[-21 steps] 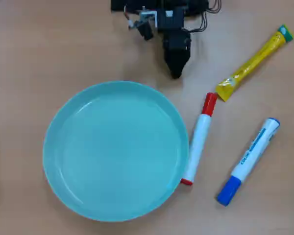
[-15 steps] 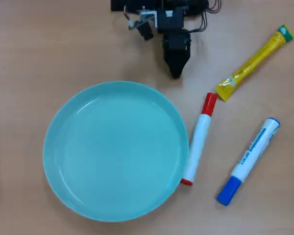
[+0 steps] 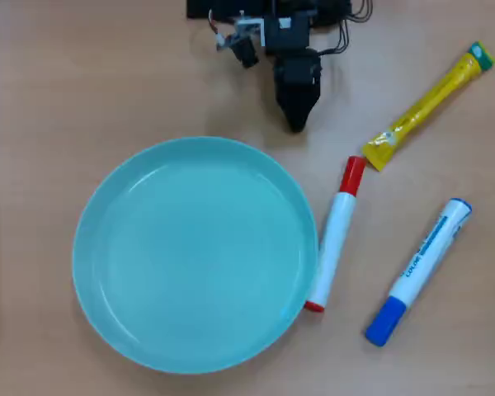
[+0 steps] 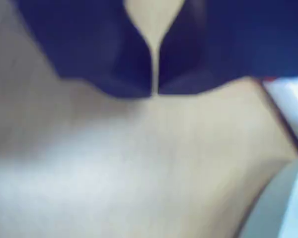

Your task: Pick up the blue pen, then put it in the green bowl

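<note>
Jaws of my black gripper [image 3: 294,124] meet empty; white blue-capped marker pen [image 3: 418,271] lies diagonally, well right and below in the overhead view

From above I see the claw [image 3: 295,124] near the top edge of the tabletop [image 3: 49,91], its black tip pointing down the picture toward the green bowl [image 3: 195,254] and stopping just short of the rim. Its jaws are shut. The bowl is empty and fills the left and middle of the picture. Touching its right rim lies a white marker with a red cap [image 3: 335,234], cap uppermost. Further right, well apart from the bowl, the blue pen [image 3: 419,271] lies slanted, blue cap at the lower left. A yellow tube [image 3: 429,105] slants across the upper right corner.
</note>
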Robot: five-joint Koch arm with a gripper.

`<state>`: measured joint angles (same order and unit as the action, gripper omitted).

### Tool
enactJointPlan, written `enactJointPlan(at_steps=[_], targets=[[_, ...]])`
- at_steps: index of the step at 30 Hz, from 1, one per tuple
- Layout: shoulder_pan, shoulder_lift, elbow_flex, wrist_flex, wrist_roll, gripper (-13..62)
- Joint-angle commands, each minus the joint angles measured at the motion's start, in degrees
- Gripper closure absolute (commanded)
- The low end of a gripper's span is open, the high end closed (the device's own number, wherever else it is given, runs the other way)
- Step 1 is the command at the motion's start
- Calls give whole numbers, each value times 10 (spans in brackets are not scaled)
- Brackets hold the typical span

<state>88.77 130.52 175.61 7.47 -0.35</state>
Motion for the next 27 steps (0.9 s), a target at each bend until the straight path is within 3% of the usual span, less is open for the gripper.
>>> enactJointPlan(at_steps=[1, 18, 27], targets=[[4, 53, -2, 67, -10, 556], [-58, 33, -319, 422, -28, 555], [-113, 8, -432, 483, -85, 555]])
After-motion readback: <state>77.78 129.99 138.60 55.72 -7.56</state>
